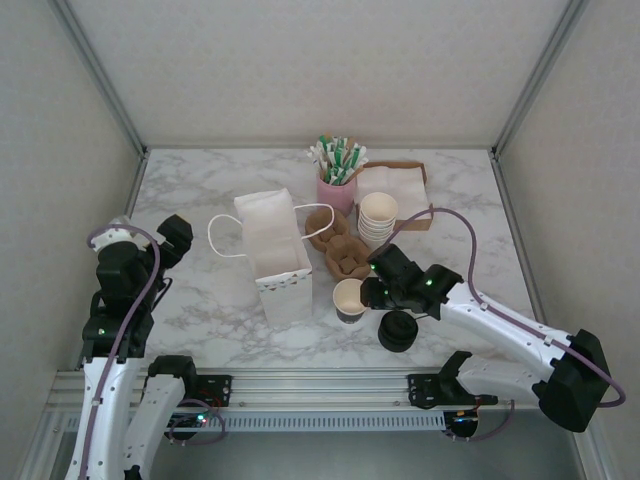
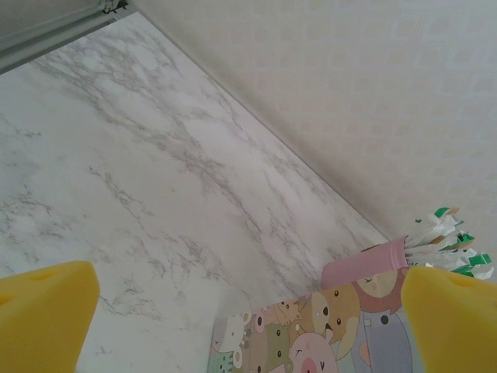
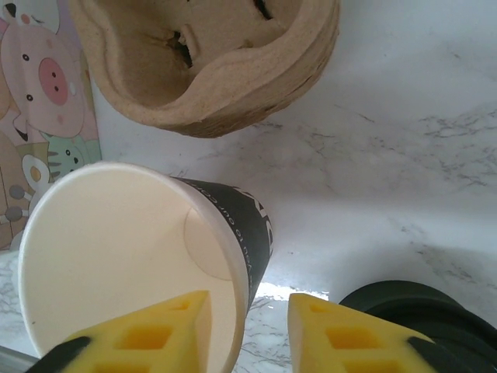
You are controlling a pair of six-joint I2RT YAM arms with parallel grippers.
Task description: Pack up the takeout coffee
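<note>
L fingers (image 2: 46, 315) wide open, empty; R fingers (image 3: 151, 334) part-open astride cup (image 3: 116, 249) rim beside carrier (image 3: 217, 70).

The bag (image 1: 275, 255) stands on the table (image 1: 200, 190), with the cup carrier (image 1: 340, 245) just beside it on the right and a single cup (image 1: 349, 298) in front of the carrier. A lid (image 1: 397, 330) lies to the right of that cup, nearer the front edge. Behind the carrier sit a stack of cups (image 1: 378, 218), a holder of stirrers (image 1: 338, 180) and a napkin tray (image 1: 405, 185).
</note>
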